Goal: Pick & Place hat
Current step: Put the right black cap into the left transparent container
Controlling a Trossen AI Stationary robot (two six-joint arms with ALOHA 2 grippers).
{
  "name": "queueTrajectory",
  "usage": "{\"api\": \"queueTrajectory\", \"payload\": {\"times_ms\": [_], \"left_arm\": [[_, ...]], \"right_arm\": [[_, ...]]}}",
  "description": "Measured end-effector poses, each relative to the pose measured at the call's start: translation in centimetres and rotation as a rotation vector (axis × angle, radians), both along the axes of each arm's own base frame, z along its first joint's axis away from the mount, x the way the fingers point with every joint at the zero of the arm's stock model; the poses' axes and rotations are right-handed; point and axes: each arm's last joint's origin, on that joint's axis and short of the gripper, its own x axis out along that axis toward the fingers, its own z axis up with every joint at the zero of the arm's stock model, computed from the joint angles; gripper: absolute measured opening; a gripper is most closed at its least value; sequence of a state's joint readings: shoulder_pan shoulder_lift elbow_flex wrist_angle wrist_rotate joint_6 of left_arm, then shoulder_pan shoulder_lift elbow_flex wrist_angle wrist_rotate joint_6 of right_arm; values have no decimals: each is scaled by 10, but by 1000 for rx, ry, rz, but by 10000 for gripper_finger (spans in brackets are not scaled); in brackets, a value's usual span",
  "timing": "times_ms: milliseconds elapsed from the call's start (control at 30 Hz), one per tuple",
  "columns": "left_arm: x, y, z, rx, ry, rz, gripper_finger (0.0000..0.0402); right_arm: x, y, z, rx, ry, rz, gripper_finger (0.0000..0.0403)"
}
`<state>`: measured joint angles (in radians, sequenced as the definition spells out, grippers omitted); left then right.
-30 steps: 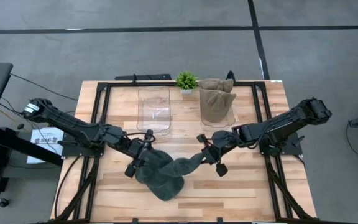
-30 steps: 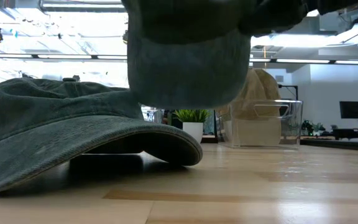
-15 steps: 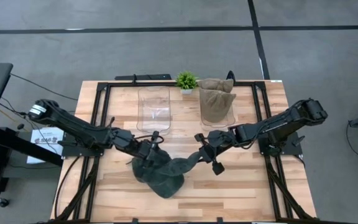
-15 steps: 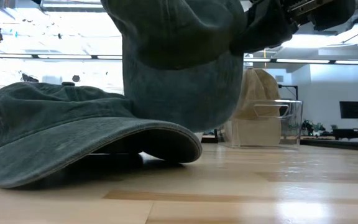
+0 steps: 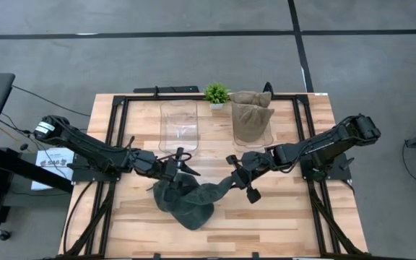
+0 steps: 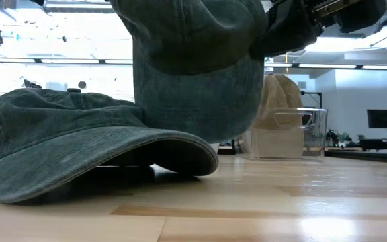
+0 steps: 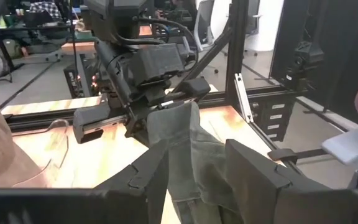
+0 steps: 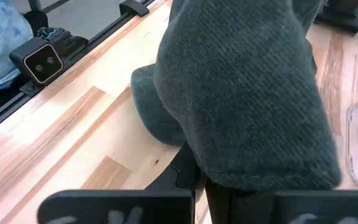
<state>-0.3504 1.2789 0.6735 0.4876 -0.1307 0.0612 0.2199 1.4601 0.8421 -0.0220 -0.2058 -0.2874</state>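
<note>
Green hat (image 5: 186, 202) lower centre of the bench (image 5: 280, 217); brim flat on the wood, back part lifted. Right hand (image 5: 231, 180) clenched on the raised fabric. Left hand (image 5: 180, 163) released, fingers spread just above the crown's left side. Looks soft, light, floppy: cloth sags and folds where pinched; brim (image 6: 106, 158) stiffer, likely the better hold. Empty clear bin (image 5: 178, 126) and bin with tan hats (image 5: 251, 121) at top centre, plant (image 5: 217, 92) between. Open wood all around.

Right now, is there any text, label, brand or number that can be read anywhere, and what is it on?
None can be read.
White sheet left of the table: dark print, too small to read.
Green cap, clear bins, tan hat: no visible text.
</note>
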Motion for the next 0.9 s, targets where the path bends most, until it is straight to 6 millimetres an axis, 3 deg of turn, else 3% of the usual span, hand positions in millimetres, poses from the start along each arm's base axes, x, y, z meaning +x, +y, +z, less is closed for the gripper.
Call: {"api": "queueTrajectory", "payload": {"times_ms": [900], "left_arm": [[1, 2, 0, -280, 72, -31, 154]], "right_arm": [[1, -4, -1, -22, 5, -66, 2]]}}
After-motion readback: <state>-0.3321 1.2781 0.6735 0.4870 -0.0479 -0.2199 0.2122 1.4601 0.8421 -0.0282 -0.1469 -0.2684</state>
